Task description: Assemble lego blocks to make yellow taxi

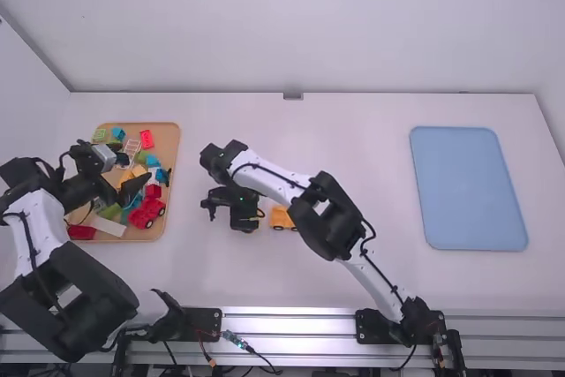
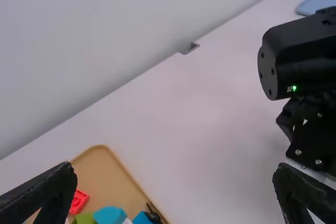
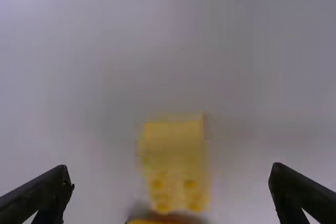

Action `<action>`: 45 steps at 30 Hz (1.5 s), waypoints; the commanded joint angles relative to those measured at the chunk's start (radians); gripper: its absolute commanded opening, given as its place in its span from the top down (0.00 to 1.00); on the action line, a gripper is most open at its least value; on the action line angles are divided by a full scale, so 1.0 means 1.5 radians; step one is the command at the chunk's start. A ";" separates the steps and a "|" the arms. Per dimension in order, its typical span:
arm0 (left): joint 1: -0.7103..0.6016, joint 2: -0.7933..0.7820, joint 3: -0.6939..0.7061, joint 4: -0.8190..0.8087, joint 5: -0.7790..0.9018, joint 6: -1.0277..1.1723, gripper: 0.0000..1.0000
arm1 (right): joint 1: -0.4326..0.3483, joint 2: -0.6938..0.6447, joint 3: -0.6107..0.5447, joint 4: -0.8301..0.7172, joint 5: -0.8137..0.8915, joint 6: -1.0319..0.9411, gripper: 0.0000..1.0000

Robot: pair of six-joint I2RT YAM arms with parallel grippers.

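While my right claw [image 3: 170, 166] spreads empty over a yellow block [image 3: 173, 153], seemingly near the wheeled base [image 1: 281, 217] on the surface [image 1: 371, 143], my left claw [image 2: 174, 165] gapes too; parts out, I judge joining remains.

A yellow block [image 3: 173, 153] shows — seemingly studded — between parted fingers [image 3: 50, 188]

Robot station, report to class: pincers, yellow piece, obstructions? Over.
Left pincer open, above brown tray. Right pincer open, holding nothing. Yellow piece on table, framed between right fingertips. No obstruction seen between them.
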 commanded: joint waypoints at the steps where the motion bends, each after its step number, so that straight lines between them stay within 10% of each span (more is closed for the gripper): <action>1: -0.014 -0.014 -0.003 -0.003 0.019 0.006 0.01 | 0.004 0.008 0.061 -0.023 0.002 -0.024 0.01; 12: -0.096 -0.008 -0.003 -0.001 -0.051 0.008 0.01 | -0.095 -0.023 0.269 -0.172 -0.022 -0.024 0.01; 27: -0.158 -0.008 -0.046 0.050 -0.053 0.003 0.01 | -0.210 -0.190 0.253 -0.093 -0.076 0.021 0.01; 36: -0.207 -0.008 -0.076 0.066 -0.039 0.007 0.01 | -0.191 -0.381 -0.151 0.223 0.077 0.163 0.02; 45: -0.349 -0.008 -0.135 0.044 -0.059 0.117 0.01 | -0.266 -0.613 -0.555 0.457 -0.187 0.075 0.01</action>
